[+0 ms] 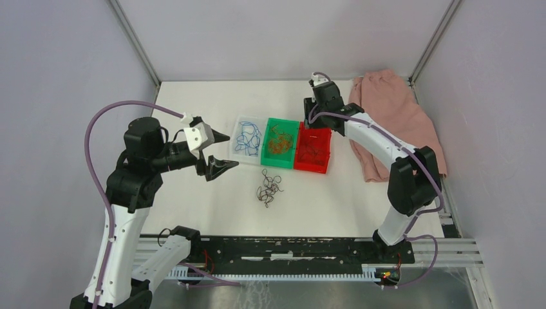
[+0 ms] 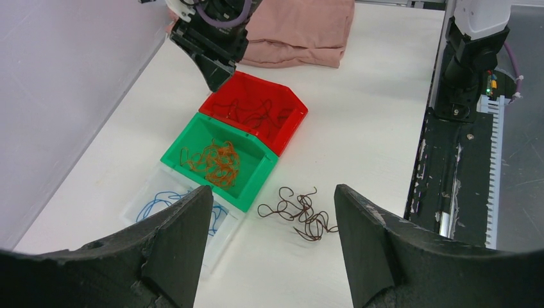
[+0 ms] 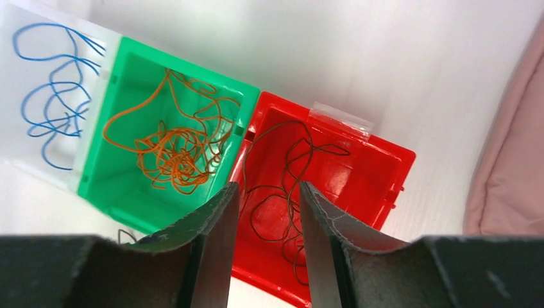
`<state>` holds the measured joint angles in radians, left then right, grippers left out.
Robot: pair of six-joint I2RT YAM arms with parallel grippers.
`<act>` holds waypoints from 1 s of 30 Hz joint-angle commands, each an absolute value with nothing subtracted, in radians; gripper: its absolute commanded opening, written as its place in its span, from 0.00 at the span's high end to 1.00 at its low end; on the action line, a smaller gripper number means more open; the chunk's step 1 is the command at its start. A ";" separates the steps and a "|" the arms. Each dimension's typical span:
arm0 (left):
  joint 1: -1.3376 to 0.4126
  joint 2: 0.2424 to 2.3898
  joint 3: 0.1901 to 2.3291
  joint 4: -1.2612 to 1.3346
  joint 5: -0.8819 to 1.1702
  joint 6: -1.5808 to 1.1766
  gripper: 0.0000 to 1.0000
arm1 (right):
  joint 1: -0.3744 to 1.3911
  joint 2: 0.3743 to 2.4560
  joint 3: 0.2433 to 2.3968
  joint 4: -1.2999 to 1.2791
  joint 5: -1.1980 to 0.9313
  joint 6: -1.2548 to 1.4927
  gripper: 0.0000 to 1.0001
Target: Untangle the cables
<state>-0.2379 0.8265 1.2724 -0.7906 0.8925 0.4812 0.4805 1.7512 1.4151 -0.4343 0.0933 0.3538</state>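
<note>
The left claw [image 1: 232, 150] hangs over the table [image 1: 335, 193] at 9 o'clock of the row of bins. Its jaws are spread wide, and it holds and touches nothing. The right claw [image 3: 266, 190] hangs above the red bin [image 1: 310, 169], near that bin's 12 o'clock end. Its fingers [image 3: 208, 250] stand parted with a narrow gap and nothing is pinched between them. Through the gap only the bin's floor and its wires show below.

The cables lie sorted by colour, in three bins side by side. In the clear bin [image 1: 239, 152] at the left, the blue cables [image 1: 247, 136] lie in loose open loops. In the green bin [image 1: 265, 156] in the middle, the orange cables [image 1: 279, 139] form a denser knot with a few wide loops running out of it. In the red bin at the right, the dark cables [image 1: 314, 149] sprawl in thin, open curls.

On the bare table, at 6 o'clock of the green bin and apart from it, lies a loose dark tangle [image 1: 269, 188] of curly wires knotted together. A pink cloth [image 1: 386, 122] lies at 3 o'clock of the red bin.
</note>
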 commanded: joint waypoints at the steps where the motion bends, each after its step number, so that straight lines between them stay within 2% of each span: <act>1: -0.240 0.818 1.290 -0.762 0.906 0.517 0.23 | 0.471 1.647 1.472 -0.500 0.084 0.381 0.56; 6: -0.240 0.819 1.269 -0.762 0.904 0.511 0.23 | 0.497 1.515 1.294 -0.371 -0.029 0.416 0.57; 11: -0.239 0.827 1.239 -0.770 0.883 0.527 0.23 | 0.668 1.441 1.128 -0.294 -0.048 0.424 0.54; 15: -0.239 0.836 1.230 -0.779 0.876 0.540 0.23 | 0.801 1.466 1.048 -0.210 -0.090 0.430 0.49; 21: -0.239 0.831 1.227 -0.805 0.867 0.560 0.23 | 0.855 1.634 1.069 -0.168 -0.174 0.441 0.49; 26: -0.239 0.817 1.212 -0.834 0.854 0.580 0.22 | 0.856 1.753 1.097 -0.163 -0.152 0.450 0.58; 28: -0.240 0.810 1.200 -0.853 0.849 0.592 0.22 | 0.856 1.761 1.089 -0.149 -0.153 0.461 0.68; 30: -0.240 0.801 1.179 -0.866 0.843 0.600 0.22 | 0.857 1.733 1.075 -0.130 -0.155 0.469 0.82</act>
